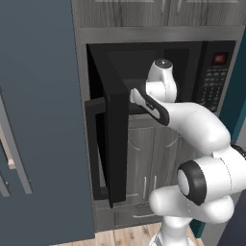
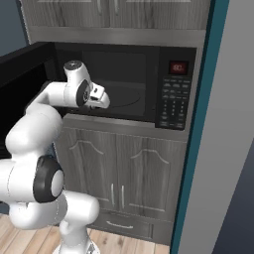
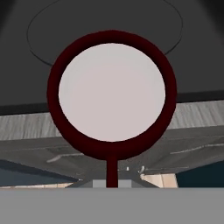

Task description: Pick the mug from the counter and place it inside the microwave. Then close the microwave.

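The microwave fills the wall niche, black and wide, set between grey wood-grain cabinets above and below. Its door stands swung out to the left, edge-on in the left base view, the vertical handle on its outer face. The keypad panel sits on the right with a small red display lit above the buttons. Inside, the dark cavity floor shows the faint ring of a turntable.

The white arm reaches up from the base, wrist at the microwave's opening — right at the front lip of the cavity. The gripper is clamped tight on the mug: in the hand view the maroon rim and pale interior face the camera head-on, handle running down to the fingers. The mug hangs at the threshold, over the front edge of the microwave's floor, cabinet fronts visible beneath it.
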You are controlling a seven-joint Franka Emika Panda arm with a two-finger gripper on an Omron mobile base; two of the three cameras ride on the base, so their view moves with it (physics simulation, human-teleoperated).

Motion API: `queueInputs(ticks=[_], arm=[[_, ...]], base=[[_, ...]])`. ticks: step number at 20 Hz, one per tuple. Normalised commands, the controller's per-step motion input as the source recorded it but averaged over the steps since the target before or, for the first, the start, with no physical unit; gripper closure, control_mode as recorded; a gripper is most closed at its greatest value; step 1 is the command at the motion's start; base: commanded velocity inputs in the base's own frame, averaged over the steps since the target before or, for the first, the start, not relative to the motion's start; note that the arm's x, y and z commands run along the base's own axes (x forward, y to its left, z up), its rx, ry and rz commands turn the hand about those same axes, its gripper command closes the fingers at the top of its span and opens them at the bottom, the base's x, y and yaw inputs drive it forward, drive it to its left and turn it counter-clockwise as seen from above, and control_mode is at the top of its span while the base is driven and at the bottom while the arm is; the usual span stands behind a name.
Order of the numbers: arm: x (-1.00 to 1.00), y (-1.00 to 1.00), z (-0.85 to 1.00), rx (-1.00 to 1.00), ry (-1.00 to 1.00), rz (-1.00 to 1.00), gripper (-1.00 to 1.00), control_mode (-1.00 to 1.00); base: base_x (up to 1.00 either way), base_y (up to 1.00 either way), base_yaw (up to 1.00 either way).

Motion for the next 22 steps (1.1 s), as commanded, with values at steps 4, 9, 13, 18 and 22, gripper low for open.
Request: queueInputs(ticks=[4,9,13,18,22], arm=[[0.46,0.00,0.00,0.00,0.11,0.00,1.00,-1.00],[0.28,0.00,0.03,0.00,0.09,0.00,1.00,-1.00],[0.25,0.00,0.00,0.00,0.00,0.00,1.00,-1.00],[0.29,0.00,-0.02,0.00,0.00,0.00,1.00,-1.00],[0.15,0.00,-0.20,0.00,-0.03,0.00,1.00,-1.00]], base=[[0.00,0.00,0.00],[0.00,0.00,0.00],[0.00,0.00,0.00],[0.00,0.00,0.00],[0.00,0.00,0.00]])
